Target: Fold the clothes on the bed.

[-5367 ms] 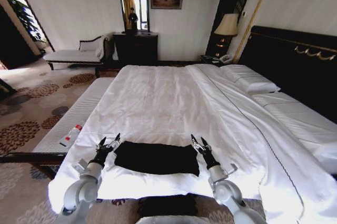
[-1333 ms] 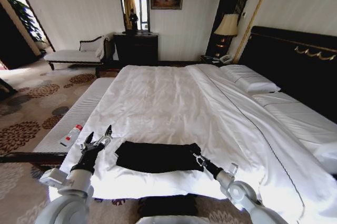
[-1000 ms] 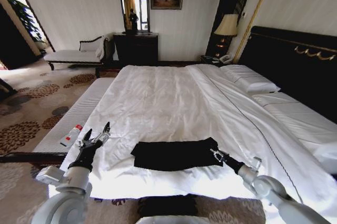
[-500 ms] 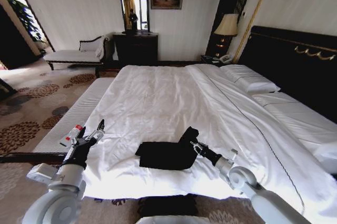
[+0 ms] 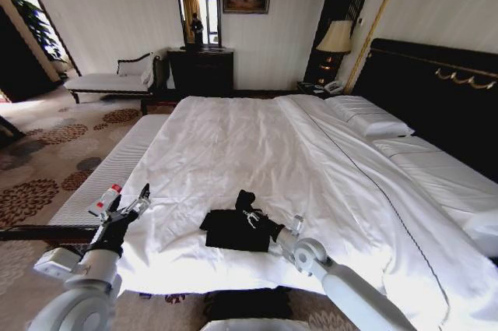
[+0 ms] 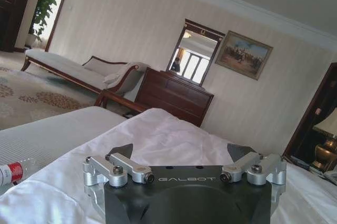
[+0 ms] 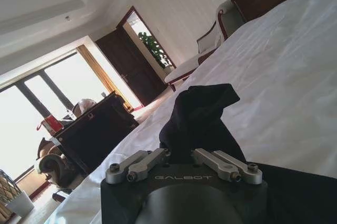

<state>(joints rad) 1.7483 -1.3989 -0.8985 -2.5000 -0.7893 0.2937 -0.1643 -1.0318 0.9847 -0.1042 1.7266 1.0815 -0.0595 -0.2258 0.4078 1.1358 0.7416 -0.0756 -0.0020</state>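
The clothes, a black T-shirt (image 5: 229, 231), lie in a compact folded pile near the foot of the white bed (image 5: 257, 144). My right gripper (image 5: 250, 217) is shut on a bunched end of the shirt and holds it raised above the pile's middle. In the right wrist view the pinched black fabric (image 7: 197, 113) stands up between the closed fingers of the right gripper (image 7: 181, 154). My left gripper (image 5: 130, 209) is open and hovers at the bed's left edge, well clear of the shirt. In the left wrist view the left gripper (image 6: 181, 151) has its fingers spread over the white sheet.
A padded bench (image 5: 109, 171) runs along the bed's left side with a red-capped bottle (image 5: 105, 200) on it. Pillows (image 5: 369, 117) and a dark headboard (image 5: 436, 89) are at the right. A dresser (image 5: 201, 70), chaise (image 5: 109, 82) and lamp (image 5: 336, 36) stand at the far wall.
The right gripper closed on the shirt's right end, pulled it right, then carried it up and leftward over the pile, shortening the shirt. The left arm drew back to the left.
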